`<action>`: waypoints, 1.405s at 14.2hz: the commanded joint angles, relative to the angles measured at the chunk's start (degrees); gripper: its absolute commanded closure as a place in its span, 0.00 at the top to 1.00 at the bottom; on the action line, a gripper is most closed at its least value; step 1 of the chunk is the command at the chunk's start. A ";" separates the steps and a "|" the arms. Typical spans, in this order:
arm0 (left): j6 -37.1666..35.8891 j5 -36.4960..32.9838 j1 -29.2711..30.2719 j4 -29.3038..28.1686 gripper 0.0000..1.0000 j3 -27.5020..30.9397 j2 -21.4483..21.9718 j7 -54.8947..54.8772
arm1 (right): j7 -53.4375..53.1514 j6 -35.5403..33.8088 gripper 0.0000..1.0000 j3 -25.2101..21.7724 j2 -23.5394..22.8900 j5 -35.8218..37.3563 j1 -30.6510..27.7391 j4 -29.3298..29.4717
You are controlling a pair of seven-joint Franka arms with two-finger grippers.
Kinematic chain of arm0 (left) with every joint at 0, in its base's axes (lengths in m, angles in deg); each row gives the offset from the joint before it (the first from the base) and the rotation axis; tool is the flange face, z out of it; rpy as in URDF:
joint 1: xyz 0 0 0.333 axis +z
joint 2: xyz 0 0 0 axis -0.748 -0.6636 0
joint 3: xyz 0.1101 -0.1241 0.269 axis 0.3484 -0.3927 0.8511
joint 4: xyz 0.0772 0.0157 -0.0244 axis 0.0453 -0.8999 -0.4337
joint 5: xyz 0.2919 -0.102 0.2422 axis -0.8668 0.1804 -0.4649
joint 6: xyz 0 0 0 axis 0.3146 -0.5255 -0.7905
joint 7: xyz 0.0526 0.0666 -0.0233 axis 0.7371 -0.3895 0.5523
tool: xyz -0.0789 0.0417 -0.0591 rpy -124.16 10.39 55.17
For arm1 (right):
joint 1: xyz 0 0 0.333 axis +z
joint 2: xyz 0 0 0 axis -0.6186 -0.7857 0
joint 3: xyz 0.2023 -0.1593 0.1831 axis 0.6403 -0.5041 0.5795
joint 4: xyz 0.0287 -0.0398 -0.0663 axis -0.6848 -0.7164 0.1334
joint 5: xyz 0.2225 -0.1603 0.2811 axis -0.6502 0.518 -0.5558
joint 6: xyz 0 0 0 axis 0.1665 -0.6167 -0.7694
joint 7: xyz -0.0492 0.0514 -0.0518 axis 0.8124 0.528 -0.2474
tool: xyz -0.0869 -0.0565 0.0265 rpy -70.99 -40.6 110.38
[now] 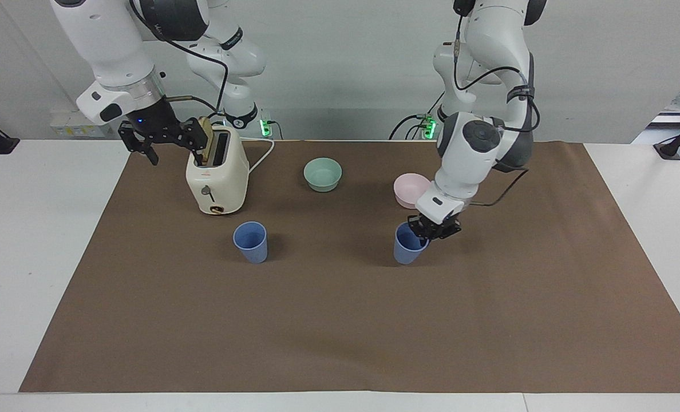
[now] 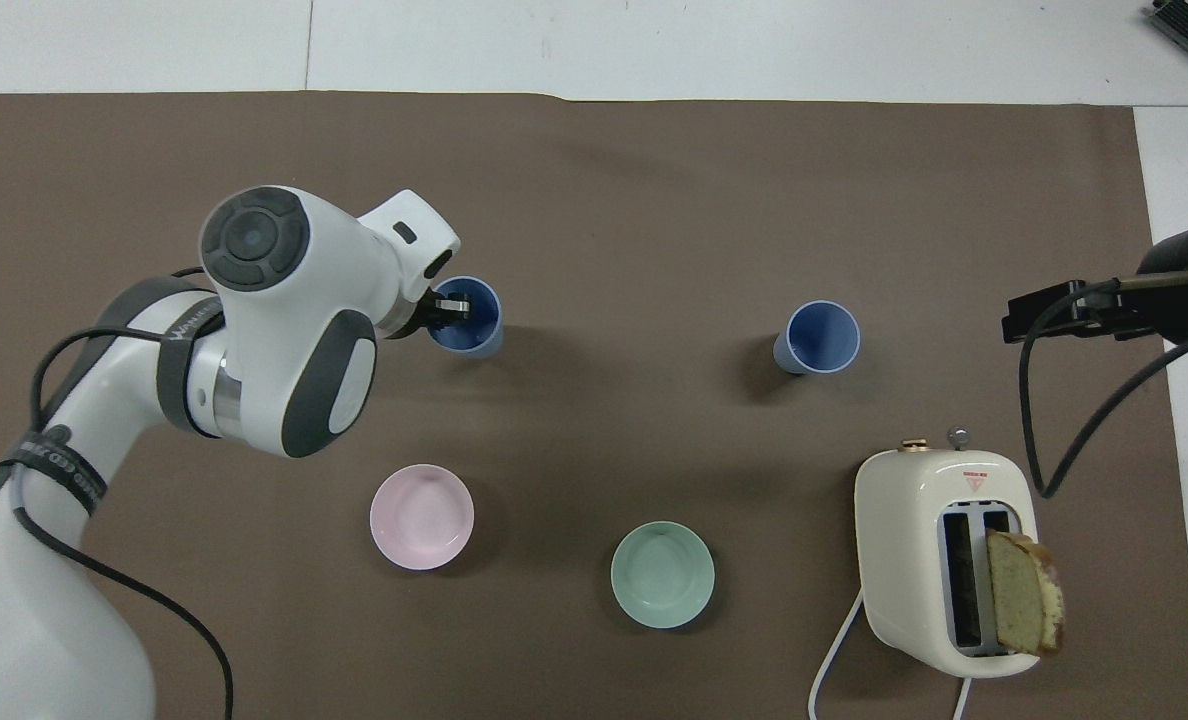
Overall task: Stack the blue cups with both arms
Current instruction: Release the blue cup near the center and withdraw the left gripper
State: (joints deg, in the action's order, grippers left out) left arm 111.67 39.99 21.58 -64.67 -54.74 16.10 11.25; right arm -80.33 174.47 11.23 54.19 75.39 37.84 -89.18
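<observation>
A: Where do we stand? Our left gripper (image 1: 430, 227) has its fingers pinched on the rim of one blue cup (image 1: 407, 245), one finger inside the mouth, and the cup looks lifted just clear of the brown mat (image 1: 340, 320), over the middle of it, near the pink bowl (image 1: 412, 190).

B: And the second blue cup (image 1: 250, 241) stands upright on the mat, just farther from us than the toaster (image 1: 216, 174), toward the right arm's end. Our right gripper (image 1: 145, 140) waits in the air beside the toaster; we judge its fingers spread apart, holding nothing.

A: So for this carry, we should keep the held cup level and apart from the standing one (the facing view is the better check), then lower it straight down onto the mat before letting go.

B: A rim pinch can let a cup swing, so go gently. Any writing? The toaster carries a small red mark on its front; we cannot read it. There is lettering on the left arm's strap (image 2: 54, 460), illegible too.
</observation>
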 commanded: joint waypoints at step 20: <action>-10.83 -0.11 8.10 -3.84 1.00 1.84 16.26 -8.12 | 1.93 4.14 1.00 0.21 1.45 -0.77 -1.91 -4.32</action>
State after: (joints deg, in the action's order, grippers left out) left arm 102.97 39.98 26.27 -67.32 -52.44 29.91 7.09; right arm -79.92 175.41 11.12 54.23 75.39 36.36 -89.77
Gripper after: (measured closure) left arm 0.000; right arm 0.000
